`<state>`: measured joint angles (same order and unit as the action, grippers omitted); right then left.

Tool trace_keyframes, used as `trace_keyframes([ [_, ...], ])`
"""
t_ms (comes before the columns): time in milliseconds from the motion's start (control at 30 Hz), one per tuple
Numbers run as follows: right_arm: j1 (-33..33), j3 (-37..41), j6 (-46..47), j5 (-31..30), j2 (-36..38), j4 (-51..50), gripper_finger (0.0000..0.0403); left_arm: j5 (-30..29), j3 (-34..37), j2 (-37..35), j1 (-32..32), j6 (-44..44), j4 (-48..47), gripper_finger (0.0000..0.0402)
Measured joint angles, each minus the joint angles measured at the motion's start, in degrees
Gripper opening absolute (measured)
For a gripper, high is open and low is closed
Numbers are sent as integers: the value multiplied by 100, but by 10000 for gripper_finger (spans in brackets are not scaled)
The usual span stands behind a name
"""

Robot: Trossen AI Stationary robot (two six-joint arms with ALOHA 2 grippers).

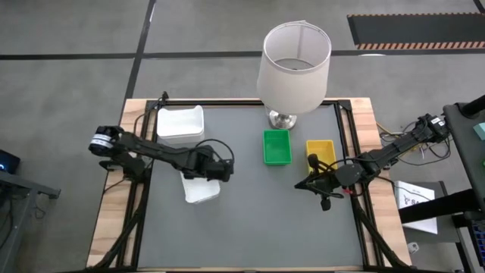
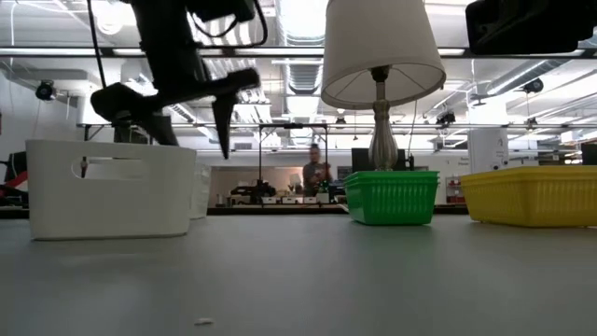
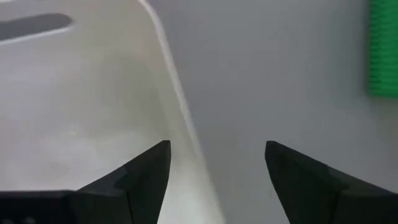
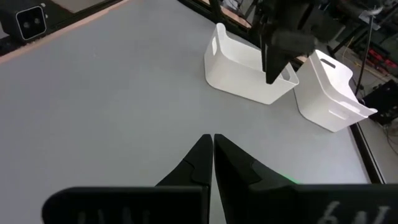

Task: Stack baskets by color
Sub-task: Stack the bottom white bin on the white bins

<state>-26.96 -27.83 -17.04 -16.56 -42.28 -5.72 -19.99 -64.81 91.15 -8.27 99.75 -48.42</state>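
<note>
A white basket (image 1: 201, 189) (image 4: 249, 71) rests on its base at the table's left middle. My left gripper (image 1: 217, 173) (image 3: 217, 146) hangs open just above the basket's right wall (image 3: 180, 106), one finger over the inside and one over the bare table, touching nothing I can see. A second white basket (image 1: 180, 123) (image 4: 329, 93) stands at the far left. A green basket (image 1: 276, 146) (image 2: 392, 196) and a yellow basket (image 1: 320, 152) (image 2: 532, 194) stand side by side right of centre. My right gripper (image 1: 301, 184) (image 4: 213, 140) waits shut, near the yellow basket.
A tall lamp (image 1: 292, 68) with a white shade stands at the far edge, right behind the green basket. The grey mat (image 1: 250, 235) is bare along the near half. A dark frame rail (image 1: 350, 136) and wooden border run round the mat.
</note>
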Motion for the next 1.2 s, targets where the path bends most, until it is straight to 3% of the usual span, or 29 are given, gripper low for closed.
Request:
trace_keyframes([
  [300, 0, 0, -2, 1, 0, -2, 9, 153, 732, 0, 1, 35, 457, 246],
  [600, 0, 0, 12, 1, 0, -2, 9, 242, 940, -2, -9, -131, 588, 234],
  [833, 0, 0, 55, 1, 0, -4, 9, 332, 1066, -2, -9, -234, 590, 158],
  [1133, 0, 0, 55, 1, 0, -5, 9, 344, 1035, -32, -9, -989, 592, 18],
  [1200, 0, 0, 55, 1, 0, -4, 9, 338, 1003, -67, -9, -1147, 594, 6],
])
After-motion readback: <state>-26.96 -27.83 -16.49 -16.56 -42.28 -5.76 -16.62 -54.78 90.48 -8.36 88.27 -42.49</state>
